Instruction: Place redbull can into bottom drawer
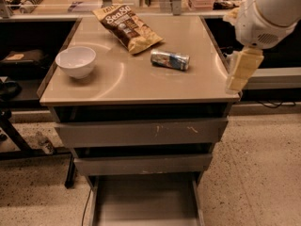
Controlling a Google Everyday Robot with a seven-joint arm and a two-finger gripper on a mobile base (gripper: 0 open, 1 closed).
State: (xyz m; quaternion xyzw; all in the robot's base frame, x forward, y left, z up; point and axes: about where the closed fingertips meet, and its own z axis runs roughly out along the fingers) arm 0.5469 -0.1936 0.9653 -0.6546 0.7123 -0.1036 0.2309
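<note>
Redbull can [170, 60] lies on its side on the tabletop [141, 86], right of the tabletop's middle, its long axis running roughly left to right with the right end a little nearer the front. It touches nothing; a chip bag [128, 27] rests toward the tabletop's back and a white bowl [75, 61] toward its left side.

The pincer [241, 72] hangs at the tabletop's right edge, off the surface and apart from the can. It is wide open.

The can looks like thin, smooth metal: probably light, stiff enough for a moderate squeeze, but slick, and liable to dent if clamped hard. Lying down, it is likely to roll toward the tabletop's front or back if nudged on its curved flank. The soundest hold seems to be across the middle of the body, coming from above with the jaws closing over the round sides, not over the shiny ends.

The drawer [146, 204] stands pulled out beneath the tabletop's front, lowest of three, its flat floor showing.
</note>
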